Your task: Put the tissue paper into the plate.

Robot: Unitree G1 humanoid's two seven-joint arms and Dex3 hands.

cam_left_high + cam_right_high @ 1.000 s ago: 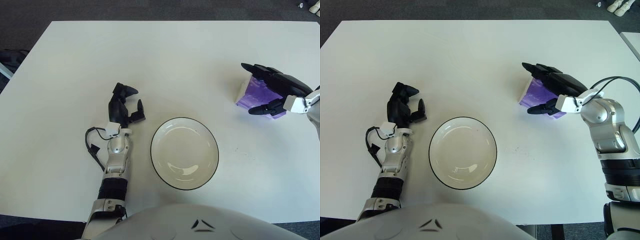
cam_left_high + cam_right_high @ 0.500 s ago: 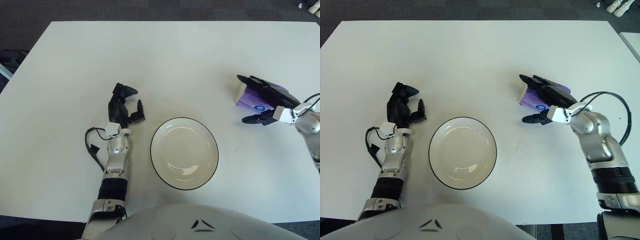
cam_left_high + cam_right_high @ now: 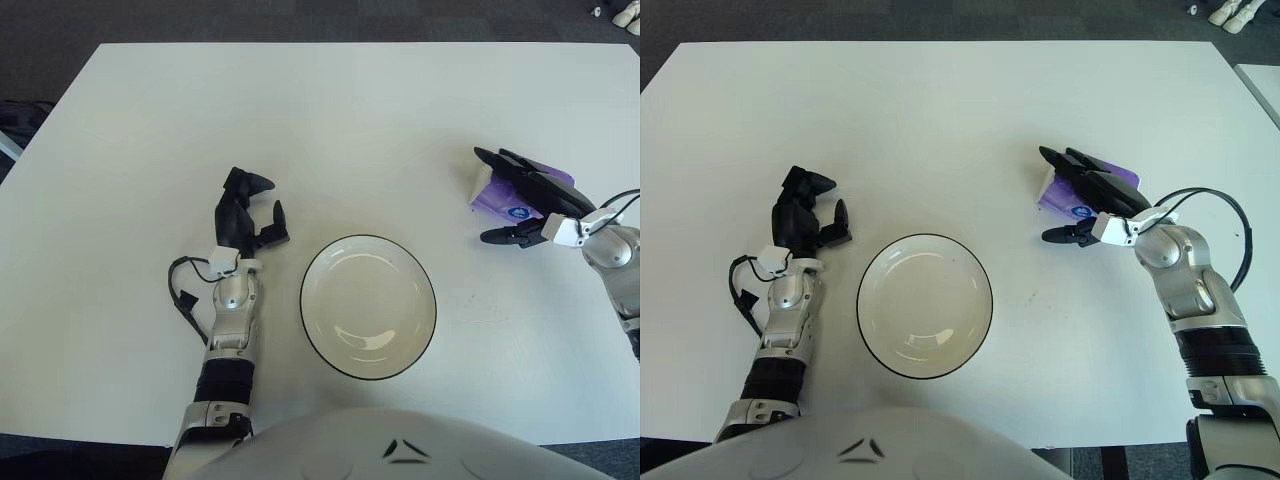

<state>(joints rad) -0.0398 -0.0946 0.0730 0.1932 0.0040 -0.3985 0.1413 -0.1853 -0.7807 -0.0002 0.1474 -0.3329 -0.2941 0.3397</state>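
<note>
The tissue paper is a purple pack (image 3: 1072, 208) lying on the white table right of centre. My right hand (image 3: 1052, 196) is over it, black fingers stretched across its top and the thumb (image 3: 1060, 236) just in front of its near side, not closed on it. Most of the pack is hidden under the fingers. A white plate with a dark rim (image 3: 925, 305) sits near the table's front, left of the pack, with nothing in it. My left hand (image 3: 812, 212) shows left of the plate, fingers loosely curled and holding nothing.
The white table (image 3: 940, 110) fills the view, with dark floor beyond its far and side edges. My own torso (image 3: 870, 445) covers the near edge. A black cable (image 3: 740, 285) loops beside the left wrist.
The right hand has come down and toward me over the purple pack, its fingers now flatter across the top. In the last half second it hardly moved. The left hand stayed still.
</note>
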